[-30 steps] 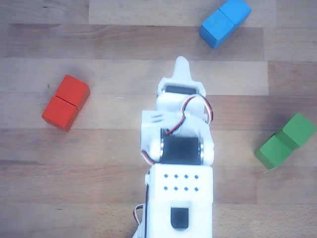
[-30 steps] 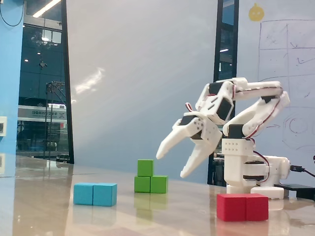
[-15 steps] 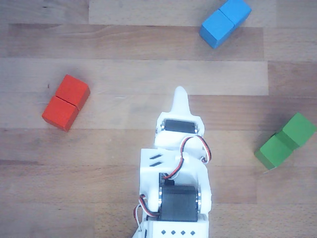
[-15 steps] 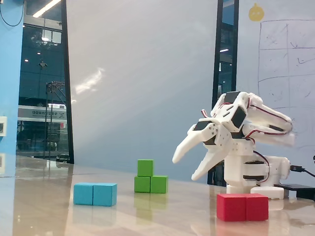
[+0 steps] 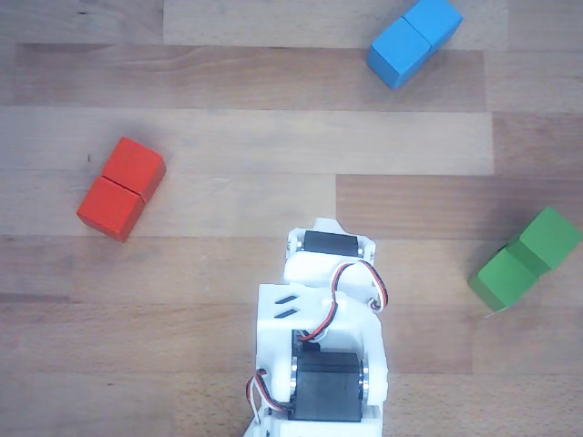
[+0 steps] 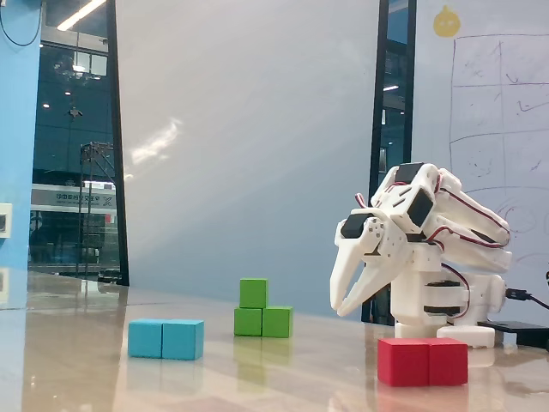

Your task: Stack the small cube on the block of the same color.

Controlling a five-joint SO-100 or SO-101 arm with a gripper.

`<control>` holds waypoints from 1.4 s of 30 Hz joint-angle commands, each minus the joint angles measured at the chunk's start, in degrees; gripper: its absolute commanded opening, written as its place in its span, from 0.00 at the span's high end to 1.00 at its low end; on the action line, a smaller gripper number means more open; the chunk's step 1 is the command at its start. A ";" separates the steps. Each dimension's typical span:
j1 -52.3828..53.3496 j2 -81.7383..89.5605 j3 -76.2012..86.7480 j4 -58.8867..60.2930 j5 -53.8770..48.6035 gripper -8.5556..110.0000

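Observation:
The small green cube (image 6: 253, 293) sits on top of the left half of the long green block (image 6: 274, 322) in the fixed view. In the other view the cube (image 5: 551, 236) rests on the block's upper-right half, and the block's bare half (image 5: 499, 279) shows at the lower left. My gripper (image 6: 340, 310) hangs to the right of the stack, well apart from it. It points down at the table, holds nothing, and its fingertips are together. In the other view only the arm's top (image 5: 321, 309) shows, and the fingertips are hidden beneath it.
A blue two-cube block (image 6: 166, 339) (image 5: 414, 40) lies left of the stack in the fixed view. A red two-cube block (image 6: 423, 361) (image 5: 121, 188) lies in front of the arm's base (image 6: 442, 330). All rest on a wooden table (image 5: 273, 137).

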 commanded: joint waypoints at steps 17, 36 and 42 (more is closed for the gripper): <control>8.17 1.76 -0.26 0.44 0.44 0.93; 4.92 1.93 -0.26 0.70 -7.03 0.93; 5.36 1.76 -0.35 0.70 -7.21 0.93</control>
